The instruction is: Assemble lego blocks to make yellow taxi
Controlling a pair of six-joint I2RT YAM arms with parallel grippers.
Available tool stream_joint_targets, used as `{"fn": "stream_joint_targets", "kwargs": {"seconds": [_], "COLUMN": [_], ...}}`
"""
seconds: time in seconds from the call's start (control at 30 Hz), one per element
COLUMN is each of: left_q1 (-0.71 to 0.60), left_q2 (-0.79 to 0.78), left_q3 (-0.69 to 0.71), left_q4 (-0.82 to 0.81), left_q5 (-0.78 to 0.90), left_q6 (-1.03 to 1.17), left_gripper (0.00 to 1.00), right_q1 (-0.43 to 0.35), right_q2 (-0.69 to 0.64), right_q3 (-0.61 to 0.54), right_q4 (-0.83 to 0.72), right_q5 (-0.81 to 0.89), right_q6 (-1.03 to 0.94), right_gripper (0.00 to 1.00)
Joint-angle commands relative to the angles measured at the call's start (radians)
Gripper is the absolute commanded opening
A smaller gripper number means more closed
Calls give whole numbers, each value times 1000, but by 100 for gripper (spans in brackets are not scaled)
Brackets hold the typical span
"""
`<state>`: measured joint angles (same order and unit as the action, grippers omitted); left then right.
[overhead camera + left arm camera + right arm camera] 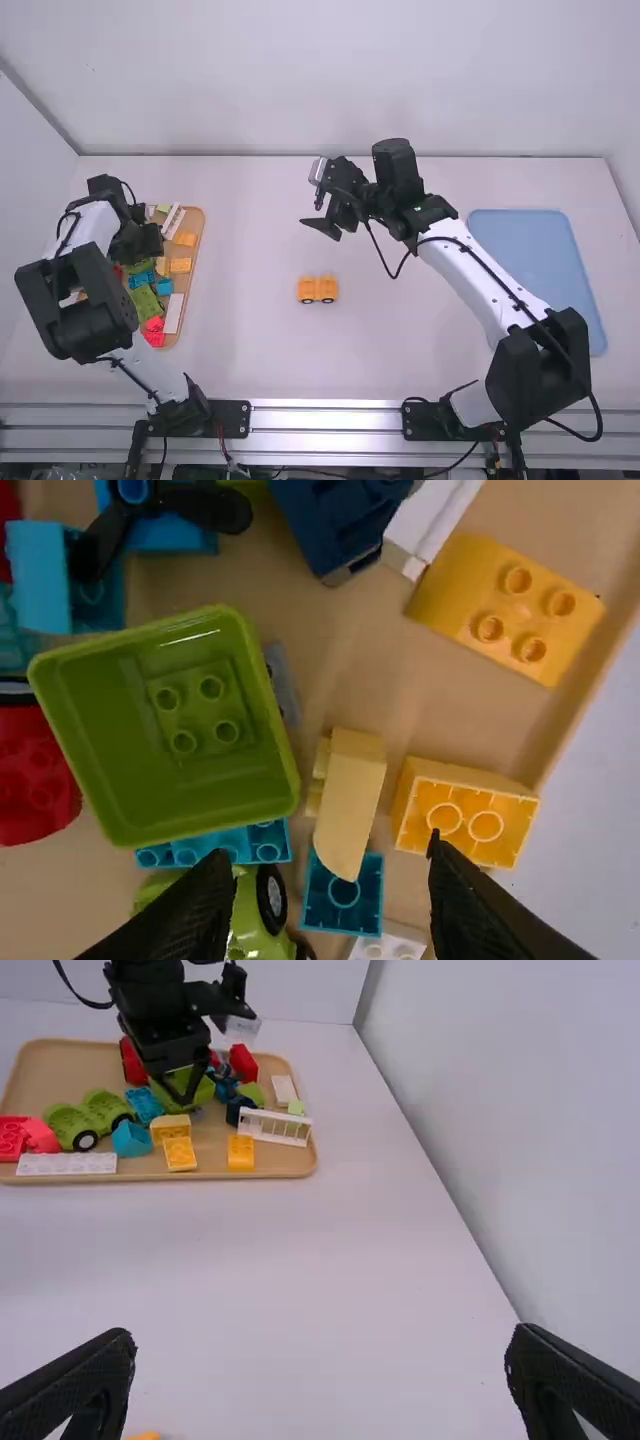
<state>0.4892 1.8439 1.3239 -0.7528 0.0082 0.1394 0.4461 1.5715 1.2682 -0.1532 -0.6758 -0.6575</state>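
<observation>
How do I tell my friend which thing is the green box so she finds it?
On the left side of the white table is a tan tray of blocks. In it sits a square green box, open like a bin, with four bumps on its floor. The green piece near it has wheels instead.

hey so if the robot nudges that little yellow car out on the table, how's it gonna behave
The car may well roll if pushed lengthwise, since wheels show along its side. Sitting low and longer than tall, it probably won't tip. Its blocky, plastic-looking body should feel stiff when squeezed.
</observation>
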Motion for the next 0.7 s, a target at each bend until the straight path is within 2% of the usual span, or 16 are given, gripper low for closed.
{"fn": "stream_joint_targets", "kwargs": {"seconds": [0.0, 0.23, 0.5, 0.67], "left_q1": [-2, -6, -5, -5], "left_q2": [36, 93, 96, 96], "left_q3": [6, 44, 26, -9], "left_q4": [-26, -89, -32, -2], "left_q5": [24, -23, 38, 43], "left_q6": [38, -30, 42, 60], "left_gripper": [52, 44, 44, 38], "right_q1": [6, 6, 5, 4], "right_q2": [5, 5, 5, 5], "right_q3": [10, 10, 10, 10], "right_q4": [0, 0, -7, -7], "right_q5": [-3, -3, -3, -3], "right_q6": [6, 7, 6, 6], "right_gripper": [99, 99, 99, 99]}}
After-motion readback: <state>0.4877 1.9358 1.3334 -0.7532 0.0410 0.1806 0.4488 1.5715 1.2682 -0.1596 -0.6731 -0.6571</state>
